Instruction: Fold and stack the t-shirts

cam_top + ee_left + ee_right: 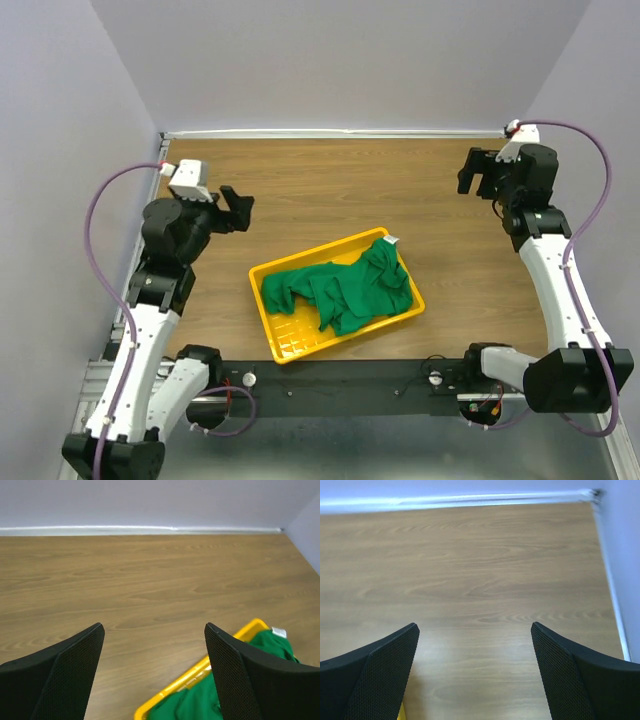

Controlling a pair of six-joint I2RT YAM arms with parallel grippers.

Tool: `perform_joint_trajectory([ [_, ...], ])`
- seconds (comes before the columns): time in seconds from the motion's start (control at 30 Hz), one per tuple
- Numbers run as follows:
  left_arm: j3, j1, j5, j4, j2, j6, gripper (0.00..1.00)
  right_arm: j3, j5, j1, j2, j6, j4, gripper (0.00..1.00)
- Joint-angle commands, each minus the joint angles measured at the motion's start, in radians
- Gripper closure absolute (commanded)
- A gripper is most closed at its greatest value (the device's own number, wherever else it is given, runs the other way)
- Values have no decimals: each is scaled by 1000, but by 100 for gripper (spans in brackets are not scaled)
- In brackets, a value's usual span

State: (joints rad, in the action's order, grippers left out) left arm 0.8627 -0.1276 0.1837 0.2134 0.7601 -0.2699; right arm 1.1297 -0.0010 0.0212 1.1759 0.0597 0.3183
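Shirt: I saw the crumpled green cotton t-shirt (345,285) in a yellow plastic tray (298,340), near the left gripper (238,210) fingers.
Left fingers: were closing.
Right gripper (480,172) fingers: were released, well apart from it.

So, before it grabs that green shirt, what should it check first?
1. Left gripper open and empty: ok.
2. Right gripper open and empty: ok.
3. Shirt in plain view, heaped in the tray: ok.
4. Shirt already folded: not ok, it is crumpled.
5. Bare table beyond the tray for folding: ok.
6. Another shirt underneath: cannot tell.
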Motion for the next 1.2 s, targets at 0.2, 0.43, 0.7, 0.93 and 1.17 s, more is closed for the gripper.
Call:
perform_joint_trajectory([
  [0.2,71,-513,-174,185,241,-120,16,-16,-534,-4,-30,-472,240,0],
  [0.43,142,-691,-296,218,483,-160,19,-77,-540,22,21,-439,308,0],
  [0.7,208,-794,-240,207,695,-150,25,-100,-557,56,30,-414,309,0],
  [0.93,259,-851,-149,242,843,-131,34,-108,-574,63,37,-400,308,0],
  [1.17,323,-865,-217,288,877,-121,100,-88,-596,65,37,-388,309,0],
])
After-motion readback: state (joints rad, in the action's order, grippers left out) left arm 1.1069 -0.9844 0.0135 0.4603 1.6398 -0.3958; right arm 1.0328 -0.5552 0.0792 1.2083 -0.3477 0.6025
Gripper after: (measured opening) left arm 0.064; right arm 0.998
